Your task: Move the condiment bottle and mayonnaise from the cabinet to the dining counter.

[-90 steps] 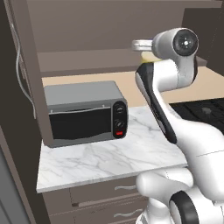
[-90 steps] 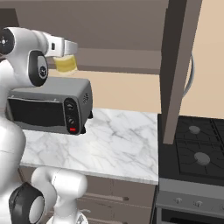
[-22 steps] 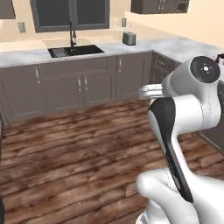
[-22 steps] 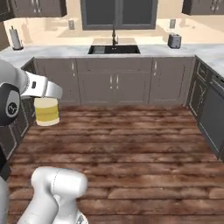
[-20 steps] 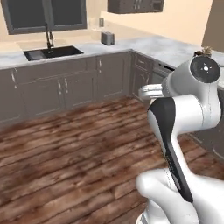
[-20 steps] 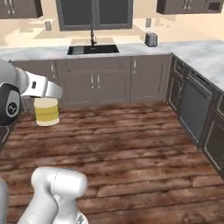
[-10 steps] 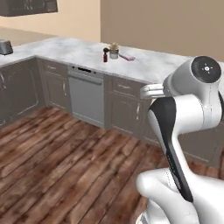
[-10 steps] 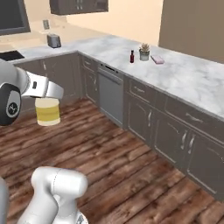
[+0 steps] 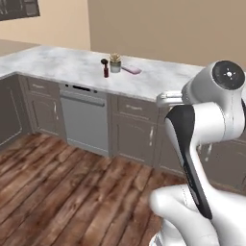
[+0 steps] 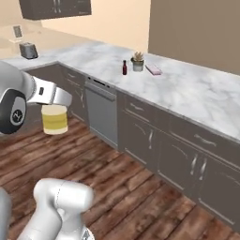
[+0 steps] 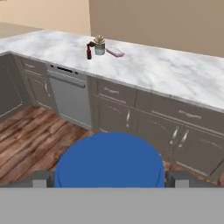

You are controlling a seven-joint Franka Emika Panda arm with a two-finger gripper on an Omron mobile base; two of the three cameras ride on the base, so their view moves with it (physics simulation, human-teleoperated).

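The mayonnaise point(image 10: 55, 120), a squat pale yellow jar, hangs in the air over the wooden floor with my gripper point(image 10: 54, 110) shut on it. In the hand view its blue lid point(image 11: 109, 159) sits between my two fingertips point(image 11: 41, 179). The condiment bottle point(image 10: 124, 68), small and dark red, stands upright on the dining counter point(image 10: 187, 91), also seen as the bottle point(image 9: 105, 71) point(image 11: 89, 52) on the marble slab point(image 9: 158, 79) point(image 11: 175, 70). The counter lies well ahead of the jar. The cabinet is out of view.
A potted succulent point(image 10: 138, 61) and a flat pink thing point(image 10: 153, 70) sit right beside the bottle. Grey base cabinets and a dishwasher point(image 10: 101, 117) run under the counter. A toaster point(image 10: 29, 49) stands on the far worktop at the left. Wooden floor lies between me and the counter.
The whole picture has swung: the base turned from the sink wall towards the dining counter, which is now nearer. The jar has stayed in the gripper throughout.
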